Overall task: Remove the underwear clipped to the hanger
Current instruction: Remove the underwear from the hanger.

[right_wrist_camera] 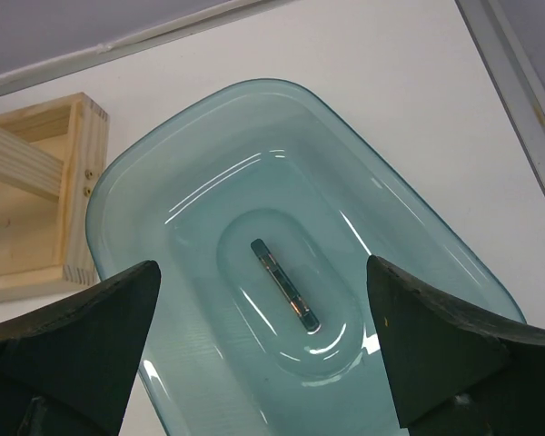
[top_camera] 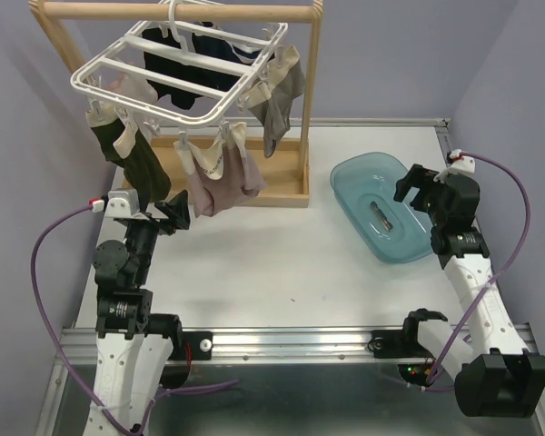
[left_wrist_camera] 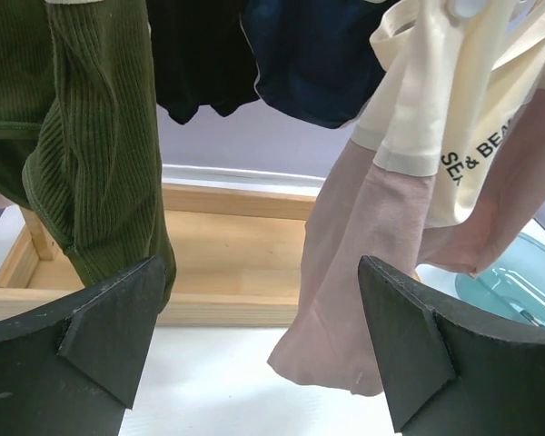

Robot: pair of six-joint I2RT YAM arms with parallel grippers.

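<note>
The white hanger (top_camera: pixel 177 68) hangs from a wooden rail at the back left, with underwear clipped round its rim: dark olive (top_camera: pixel 138 162), pink-mauve (top_camera: pixel 216 186), cream (top_camera: pixel 209 156), grey (top_camera: pixel 274 113), black (top_camera: pixel 168 68) and navy (top_camera: pixel 220 50). My left gripper (top_camera: pixel 174 212) is open and empty, just below and in front of the olive and pink pieces. In the left wrist view the olive piece (left_wrist_camera: pixel 91 136) hangs by the left finger and the pink piece (left_wrist_camera: pixel 363 263) by the right finger. My right gripper (top_camera: pixel 416 186) is open and empty above the teal basin (top_camera: pixel 381 204).
The wooden rail stand has a tray base (top_camera: pixel 254 177) under the hanging cloth. The teal basin (right_wrist_camera: pixel 282 263) lies on the white table at the right. The table's metal front rail (top_camera: pixel 291 341) runs along the near edge.
</note>
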